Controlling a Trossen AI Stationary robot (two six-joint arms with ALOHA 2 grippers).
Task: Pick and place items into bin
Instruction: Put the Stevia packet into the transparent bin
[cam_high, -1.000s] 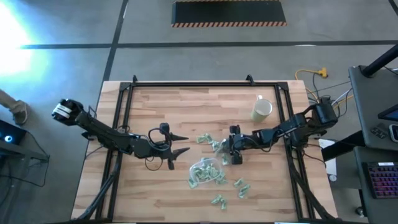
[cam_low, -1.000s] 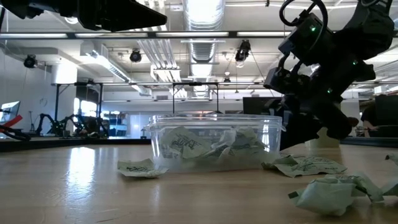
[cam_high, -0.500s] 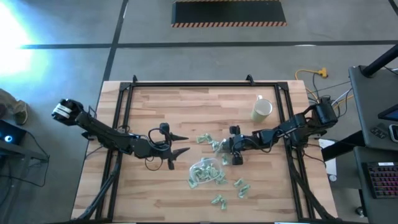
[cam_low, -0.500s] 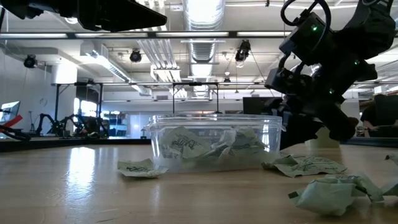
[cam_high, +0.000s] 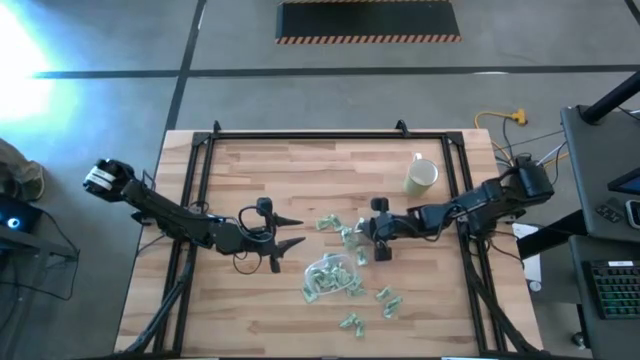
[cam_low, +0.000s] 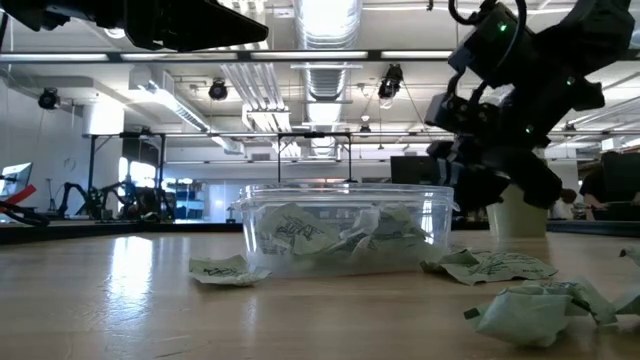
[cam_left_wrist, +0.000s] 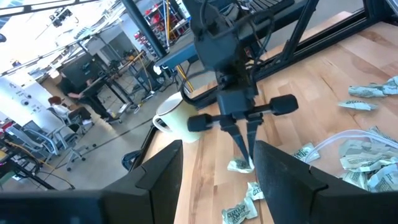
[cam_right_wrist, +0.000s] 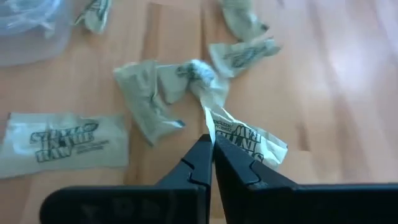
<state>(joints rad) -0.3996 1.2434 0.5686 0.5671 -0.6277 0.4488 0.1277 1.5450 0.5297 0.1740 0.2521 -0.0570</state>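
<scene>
Small pale-green wrapped items lie loose on the wooden table (cam_high: 250, 170) around a clear plastic bin (cam_high: 331, 276) that holds several of them. My right gripper (cam_high: 360, 233) slants down just beyond the bin's far side, shut on one item (cam_right_wrist: 249, 140). Other loose items (cam_right_wrist: 163, 87) lie flat on the wood just past it. My left gripper (cam_high: 297, 231) hangs open and level above the table, left of the bin, with nothing between its fingers. My right gripper pinches a thin edge of the item (cam_right_wrist: 210, 127) between its two fingertips. The fingers (cam_left_wrist: 244, 146) come slanting down from the table's right. The rest of the wrapper spreads out beside the tips; I cannot tell whether it is clear of the wood.
A cream mug (cam_high: 421, 177) stands at the far right of the table. More items (cam_high: 386, 298) lie near and right of the bin, and one (cam_low: 222, 270) beside its left wall. A black frame (cam_high: 300, 137) runs around the table's far and side edges.
My right gripper has shut on one loose item, and its hand has come up slightly above the table. The left arm has kept still.
</scene>
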